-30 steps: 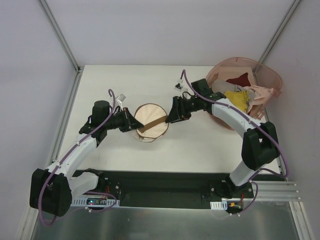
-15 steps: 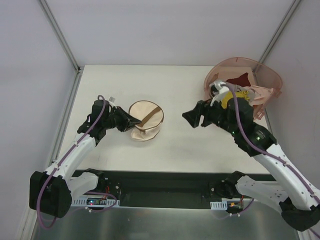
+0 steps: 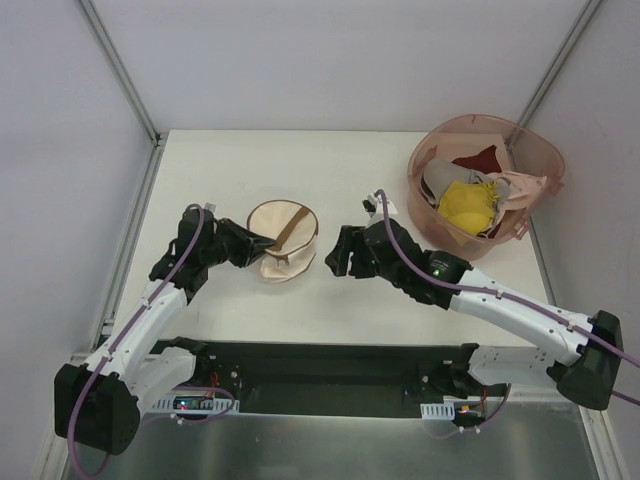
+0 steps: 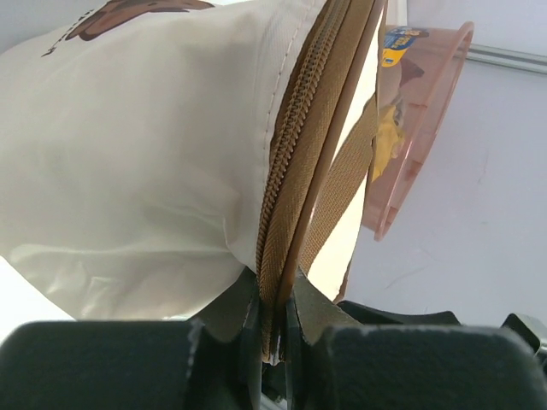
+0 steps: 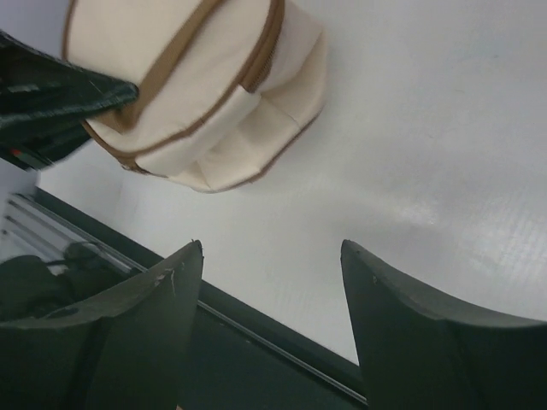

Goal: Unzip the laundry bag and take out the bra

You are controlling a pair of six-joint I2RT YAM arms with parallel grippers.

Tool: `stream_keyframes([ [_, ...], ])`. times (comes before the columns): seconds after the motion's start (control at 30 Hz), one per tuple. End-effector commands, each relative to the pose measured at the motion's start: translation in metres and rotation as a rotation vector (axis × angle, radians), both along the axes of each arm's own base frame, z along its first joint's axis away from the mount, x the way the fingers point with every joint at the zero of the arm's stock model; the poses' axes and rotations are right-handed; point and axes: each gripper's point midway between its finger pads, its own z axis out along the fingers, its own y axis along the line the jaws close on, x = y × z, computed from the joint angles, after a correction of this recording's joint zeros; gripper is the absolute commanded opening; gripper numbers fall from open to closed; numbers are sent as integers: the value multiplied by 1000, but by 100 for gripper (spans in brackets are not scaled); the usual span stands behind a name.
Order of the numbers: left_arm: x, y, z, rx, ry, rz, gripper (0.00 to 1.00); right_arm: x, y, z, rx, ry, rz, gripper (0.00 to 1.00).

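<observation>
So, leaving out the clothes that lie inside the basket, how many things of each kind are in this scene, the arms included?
laundry bag: 1
pink basket: 1
robot arms: 2 (left arm, right arm)
Total: 4

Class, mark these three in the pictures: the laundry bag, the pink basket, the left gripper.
laundry bag [image 3: 283, 240]: top view, middle of its top.
pink basket [image 3: 546, 156]: top view, right wall.
left gripper [image 4: 272, 318]: left wrist view, between fingertips clamped on the bag's zipper trim.
</observation>
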Motion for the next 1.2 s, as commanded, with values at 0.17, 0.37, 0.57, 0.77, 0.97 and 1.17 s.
stream_keyframes([
  [0.17,-6,4,6,-72,64,79,0,27,75,39,551,245,-161,70],
  [0.37,-9,5,6,-104,82,91,0,31,95,36,630,313,-133,69],
  [0.57,-9,-3,21,-111,52,30,0,35,111,29,571,366,-41,64],
  [0.77,-13,-1,18,-117,57,43,0,44,119,22,566,350,-29,22],
  [0.97,-15,0,23,-41,-39,-26,53,59,100,16,501,349,-46,1],
  [1.17,-25,9,27,277,-335,-274,81,69,71,9,476,527,-71,1],
])
